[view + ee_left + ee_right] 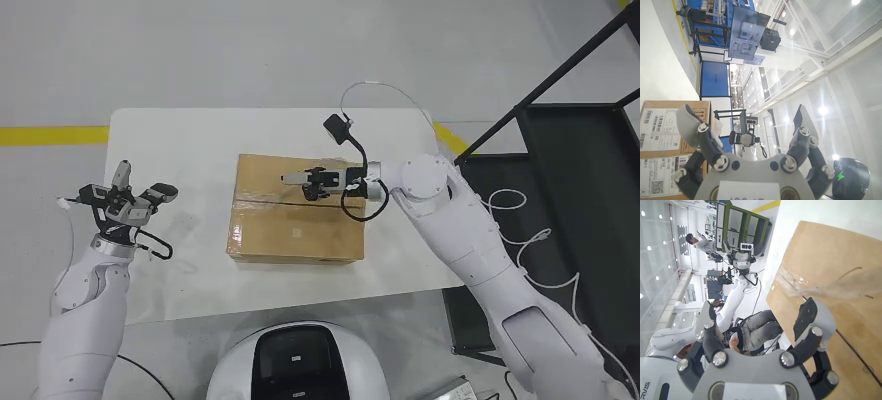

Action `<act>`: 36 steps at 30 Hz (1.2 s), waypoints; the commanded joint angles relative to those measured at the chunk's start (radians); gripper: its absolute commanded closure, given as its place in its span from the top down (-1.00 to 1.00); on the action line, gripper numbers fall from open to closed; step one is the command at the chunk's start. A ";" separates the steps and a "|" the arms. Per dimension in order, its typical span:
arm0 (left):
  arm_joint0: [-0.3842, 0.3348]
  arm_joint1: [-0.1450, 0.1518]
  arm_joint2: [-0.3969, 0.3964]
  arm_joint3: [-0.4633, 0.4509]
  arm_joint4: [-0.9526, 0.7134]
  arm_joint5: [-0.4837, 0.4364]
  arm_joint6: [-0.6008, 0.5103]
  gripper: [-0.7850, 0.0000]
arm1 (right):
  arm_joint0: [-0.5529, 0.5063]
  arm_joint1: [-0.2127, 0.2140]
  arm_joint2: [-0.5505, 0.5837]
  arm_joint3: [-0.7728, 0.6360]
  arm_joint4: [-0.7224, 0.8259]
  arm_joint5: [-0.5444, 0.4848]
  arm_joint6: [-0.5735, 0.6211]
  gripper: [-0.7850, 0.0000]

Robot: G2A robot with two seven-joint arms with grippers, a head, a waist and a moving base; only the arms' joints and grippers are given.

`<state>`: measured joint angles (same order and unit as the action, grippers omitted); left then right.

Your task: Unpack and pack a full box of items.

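A closed cardboard box (296,225) sits in the middle of the white table (180,130), its top seam taped. My right gripper (292,179) lies sideways over the box's top seam, open, with nothing between its fingers. In the right wrist view the right gripper (757,313) has one finger pad (806,315) close against the box top (829,272) near the clear tape (791,283). My left gripper (142,180) hangs open near the table's left edge, well clear of the box. The left wrist view shows the left gripper (745,117) holding nothing, with the box's labelled side (664,130) beside it.
A black metal frame (570,160) stands just off the table's right side. A yellow floor line (50,135) runs up to the table's left edge near the back corner. Bare tabletop lies left of, behind and in front of the box.
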<state>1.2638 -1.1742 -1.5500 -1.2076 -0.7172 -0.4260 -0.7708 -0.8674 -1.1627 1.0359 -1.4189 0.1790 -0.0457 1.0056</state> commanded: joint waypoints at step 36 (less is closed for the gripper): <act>0.004 -0.006 0.004 -0.012 0.009 -0.003 0.010 1.00 | 0.066 -0.015 -0.068 0.106 -0.258 0.070 -0.160 -1.00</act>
<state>1.2688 -1.1800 -1.5461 -1.2203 -0.7080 -0.4278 -0.7593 -0.7964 -1.1788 0.9686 -1.3003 -0.0604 0.0203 0.8485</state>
